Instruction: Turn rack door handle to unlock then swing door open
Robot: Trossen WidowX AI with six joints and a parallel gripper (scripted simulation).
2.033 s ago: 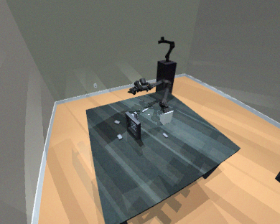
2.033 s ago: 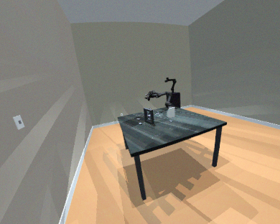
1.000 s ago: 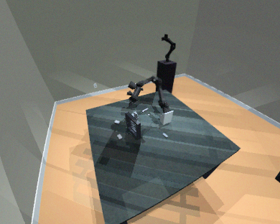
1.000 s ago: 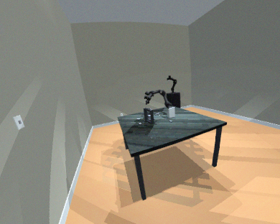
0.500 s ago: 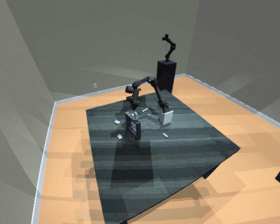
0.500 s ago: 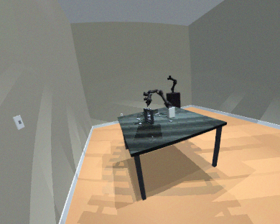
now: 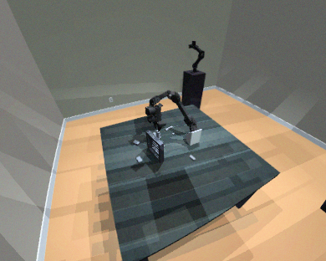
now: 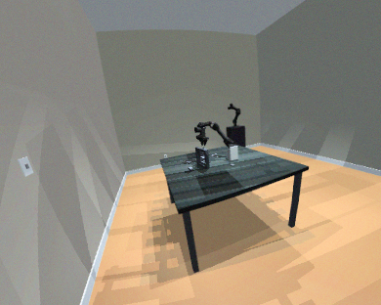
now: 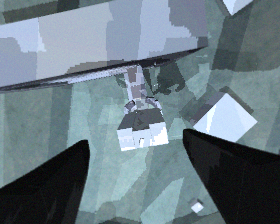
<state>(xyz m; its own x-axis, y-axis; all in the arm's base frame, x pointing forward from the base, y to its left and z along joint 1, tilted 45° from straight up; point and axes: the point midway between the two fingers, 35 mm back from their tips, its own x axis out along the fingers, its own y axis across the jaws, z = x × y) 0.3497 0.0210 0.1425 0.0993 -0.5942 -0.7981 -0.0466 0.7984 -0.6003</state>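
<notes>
The end effector point(image 7: 160, 128) point(image 8: 204, 145) point(image 9: 136, 140) pointed down, partly open and gripping nothing! The pale handle point(image 9: 143, 131) showed between its fingertips, both sides apart.

Over there, several pale blocks point(image 7: 136, 142) point(image 8: 188, 162) point(image 9: 225, 120) lie scattered on the tabletop point(image 7: 223, 167) point(image 8: 266, 171) point(image 9: 136, 200), lower than the gripper point(image 7: 158, 128) point(image 8: 203, 144) point(image 9: 136, 140); a dark pedestal point(image 7: 191, 89) point(image 8: 235, 136) stands well apart from it.

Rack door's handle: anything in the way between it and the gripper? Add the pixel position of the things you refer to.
Nothing visible: in the wrist view, the handle point(image 9: 142, 131) shows unobstructed, ahead of the open gripper point(image 7: 158, 129) point(image 9: 136, 140); the rack point(image 7: 155, 147) point(image 8: 202, 158) point(image 9: 91, 37) lies beyond it.
</notes>
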